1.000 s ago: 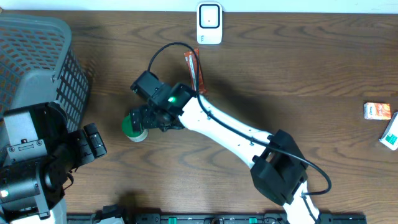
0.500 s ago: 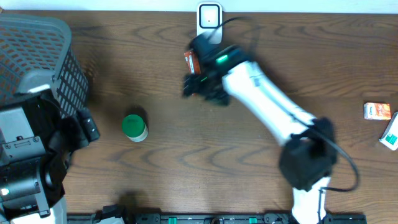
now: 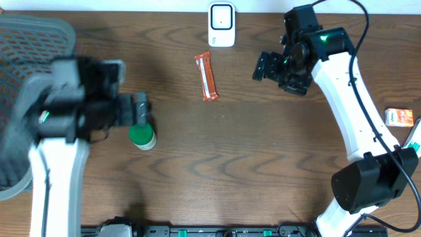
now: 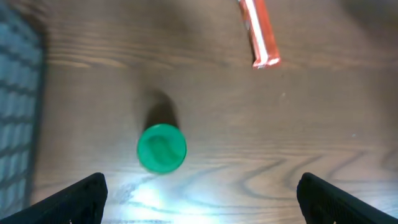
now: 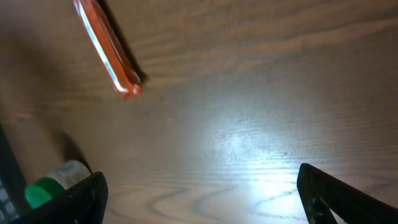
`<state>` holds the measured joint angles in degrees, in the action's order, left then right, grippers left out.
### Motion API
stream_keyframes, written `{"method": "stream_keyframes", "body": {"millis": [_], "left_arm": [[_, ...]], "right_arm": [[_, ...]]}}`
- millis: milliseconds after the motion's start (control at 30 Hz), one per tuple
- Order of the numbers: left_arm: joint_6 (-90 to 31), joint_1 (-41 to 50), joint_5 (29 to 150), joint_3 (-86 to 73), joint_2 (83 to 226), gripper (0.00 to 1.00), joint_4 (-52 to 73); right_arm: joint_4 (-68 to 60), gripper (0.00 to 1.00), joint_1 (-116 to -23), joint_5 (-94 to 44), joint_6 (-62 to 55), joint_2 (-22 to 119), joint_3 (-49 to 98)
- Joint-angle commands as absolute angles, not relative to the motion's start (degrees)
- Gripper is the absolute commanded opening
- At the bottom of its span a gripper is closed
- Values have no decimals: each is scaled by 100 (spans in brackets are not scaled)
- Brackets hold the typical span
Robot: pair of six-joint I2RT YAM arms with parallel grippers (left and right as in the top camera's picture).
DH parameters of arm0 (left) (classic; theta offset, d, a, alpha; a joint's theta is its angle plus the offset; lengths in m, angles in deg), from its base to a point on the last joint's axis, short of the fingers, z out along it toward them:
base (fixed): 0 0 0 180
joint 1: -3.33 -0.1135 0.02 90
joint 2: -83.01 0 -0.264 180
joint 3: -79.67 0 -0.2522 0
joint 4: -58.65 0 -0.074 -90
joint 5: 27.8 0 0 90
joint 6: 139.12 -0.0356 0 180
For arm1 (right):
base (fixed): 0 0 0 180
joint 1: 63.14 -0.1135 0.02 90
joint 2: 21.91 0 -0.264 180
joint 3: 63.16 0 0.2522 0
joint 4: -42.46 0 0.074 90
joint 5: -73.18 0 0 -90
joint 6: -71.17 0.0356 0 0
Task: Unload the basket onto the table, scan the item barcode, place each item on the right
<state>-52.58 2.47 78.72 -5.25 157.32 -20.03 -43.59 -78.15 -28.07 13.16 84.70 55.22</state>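
While left gripper (image 4: 199,202) and right gripper (image 5: 199,199) gape, the bottle (image 4: 161,148) seemingly stands upright

The overhead camera looks straight down on the whole surface (image 3: 263,164) from high up. Both wrist cameras look down from much nearer, both tilted. All three views share the green-capped bottle (image 3: 141,135) and the orange bar (image 3: 208,77).
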Motion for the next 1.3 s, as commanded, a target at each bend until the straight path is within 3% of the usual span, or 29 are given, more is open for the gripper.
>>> {"method": "stream_keyframes", "body": {"millis": [0, 500, 900, 1267], "left_arm": [[-5381, 359, 7649, -547, 16354, 98, -2014], [-6259, 359, 7644, -623, 18298, 98, -1949], [-5560, 359, 7303, -2365, 18195, 98, -104], [-5140, 356, 6757, -2562, 18186, 98, -34]], "right_arm": [[-4252, 95, -7950, -2938, 1064, 8533, 5281], [-3579, 96, -8259, -3196, 1086, 8533, 4339], [-3653, 96, -8265, -3238, 970, 8533, 4300], [-3657, 94, -8265, -3235, 935, 8533, 4300]]}}
